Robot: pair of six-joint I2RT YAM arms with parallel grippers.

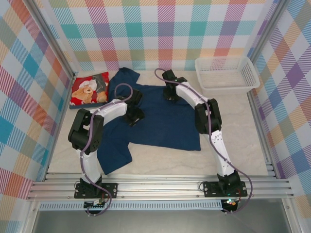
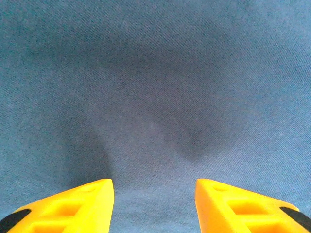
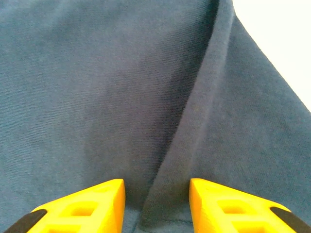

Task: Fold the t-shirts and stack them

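You have the dark navy cotton t-shirt [image 1: 165, 121] spread flat on the pale table [image 1: 233, 150], plain side up, with one sleeve reaching toward the far wall and another hanging toward the near-left. The red folded t-shirt with the teddy-bear picture [image 1: 90, 90] lies in the far-left corner, just beside the navy sleeve. The white plastic mesh basket [image 1: 201, 73] stands at the far right, apart from both shirts.

Your left gripper [image 1: 134, 118] is down on the navy cloth left of its middle. Its yellow fingers [image 2: 82, 204] stand partly apart over smooth fabric and hold nothing. Your right gripper [image 1: 170, 94] is at the shirt's far edge, its jaws partly apart with a raised fold of navy cloth [image 3: 180, 145] running between them. I cannot tell whether the pads actually pinch that fold.
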